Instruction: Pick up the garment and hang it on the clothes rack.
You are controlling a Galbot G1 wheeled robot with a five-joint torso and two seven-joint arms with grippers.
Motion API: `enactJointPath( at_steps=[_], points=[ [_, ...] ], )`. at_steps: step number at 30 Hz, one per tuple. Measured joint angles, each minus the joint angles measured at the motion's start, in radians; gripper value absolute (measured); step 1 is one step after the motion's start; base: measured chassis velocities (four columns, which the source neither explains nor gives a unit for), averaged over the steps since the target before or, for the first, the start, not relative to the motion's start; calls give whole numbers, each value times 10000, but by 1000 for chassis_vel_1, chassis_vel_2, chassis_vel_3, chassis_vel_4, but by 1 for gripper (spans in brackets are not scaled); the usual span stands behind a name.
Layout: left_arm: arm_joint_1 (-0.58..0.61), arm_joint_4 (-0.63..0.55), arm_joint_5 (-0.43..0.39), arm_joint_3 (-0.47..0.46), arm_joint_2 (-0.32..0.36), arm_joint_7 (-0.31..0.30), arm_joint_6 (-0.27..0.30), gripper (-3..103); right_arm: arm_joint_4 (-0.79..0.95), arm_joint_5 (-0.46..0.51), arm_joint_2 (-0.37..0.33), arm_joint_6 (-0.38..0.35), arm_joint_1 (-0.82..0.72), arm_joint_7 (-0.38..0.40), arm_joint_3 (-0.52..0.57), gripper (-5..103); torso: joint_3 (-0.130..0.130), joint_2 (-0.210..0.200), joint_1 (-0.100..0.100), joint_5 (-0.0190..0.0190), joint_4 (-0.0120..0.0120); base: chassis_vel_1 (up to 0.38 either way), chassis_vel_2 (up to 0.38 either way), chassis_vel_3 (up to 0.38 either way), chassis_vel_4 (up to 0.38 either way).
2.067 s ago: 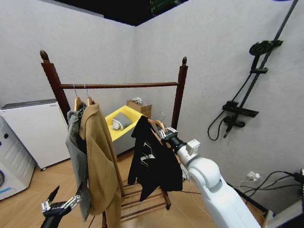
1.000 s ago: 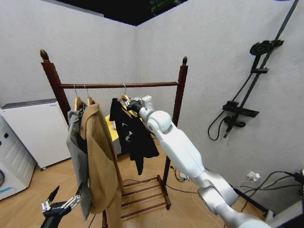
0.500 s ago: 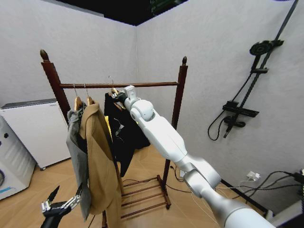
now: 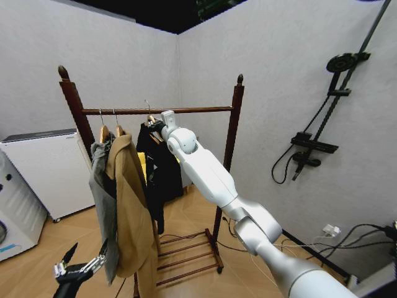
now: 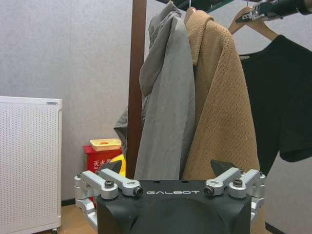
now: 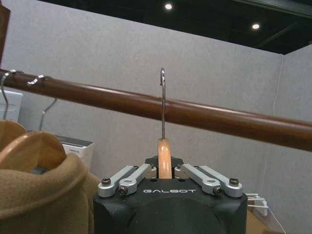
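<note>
Free rail (image 4: 198, 110) right of tan coat (image 4: 131, 205)

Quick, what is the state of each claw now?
Left claw: open, holding nothing.
Right claw: closed on the garment's wooden hanger.

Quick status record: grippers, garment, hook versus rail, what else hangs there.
right gripper: shut on the garment's wooden hanger, up at the rail
left gripper: open, low beside the coat's hem
garment: hangs from the held hanger
hook: upright, tip above the rail; not seen seated over it
rack: grey jacket and tan coat hang at its left end
</note>
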Motion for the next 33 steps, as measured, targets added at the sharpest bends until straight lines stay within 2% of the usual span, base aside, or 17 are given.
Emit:
enactJointPath(
  at_steps=[15, 16, 18, 21, 22, 24, 25, 28, 30, 32, 33],
  points=[
    [-1, 0, 0, 0, 0, 0, 0, 100, 571, 203, -345, 71, -568, -333, -178, 10, 0, 0, 0, 2, 1, 0, 0, 0, 0],
    [0, 0, 0, 0, 0, 0, 0, 100, 625, 216, -363, 74, -586, -361, -198, 7, -1, 0, 0, 1, 2, 0, 0, 0, 0],
    [0, 0, 0, 0, 0, 0, 0, 100, 682, 238, -379, 67, -590, -428, -228, 11, 0, 0, 0, -1, 2, 0, 0, 0, 0],
    [0, 0, 0, 0, 0, 1, 0, 100, 848, 348, -414, 163, -637, -387, -184, 27, 1, -1, 0, -2, 6, 0, 0, 0, 0],
    [0, 0, 0, 0, 0, 1, 0, 100, 848, 348, -414, 163, -637, -387, -184, 27, 1, -1, 0, -2, 6, 0, 0, 0, 0],
    [0, 0, 0, 0, 0, 0, 0, 100, 1280, 631, -654, 203, -809, -341, -122, 38, 1, -1, 0, -2, 4, 0, 0, 0, 0],
    [0, 0, 0, 0, 0, 0, 0, 100, 1280, 631, -654, 203, -809, -341, -122, 38, 1, -1, 0, -2, 4, 0, 0, 0, 0],
    [0, 0, 0, 0, 0, 0, 0, 100, 2055, 1284, -1155, 359, -1182, -158, -9, 54, 1, -1, 0, -1, 3, 0, 0, 0, 0],
    [0, 0, 0, 0, 0, 1, 0, 100, 2253, 1432, -1276, 376, -1274, -97, 30, 54, 1, -1, 1, 0, 3, 0, 0, 0, 0],
    [0, 0, 0, 0, 0, 0, 0, 100, 3124, 2195, -1777, 360, -1640, 232, 200, 65, 1, -1, 1, 0, 3, 0, 0, 0, 0],
    [0, 0, 0, 0, 0, 0, 0, 100, 3124, 2195, -1777, 360, -1640, 232, 200, 65, 1, -1, 1, 0, 3, 0, 0, 0, 0]
  ],
)
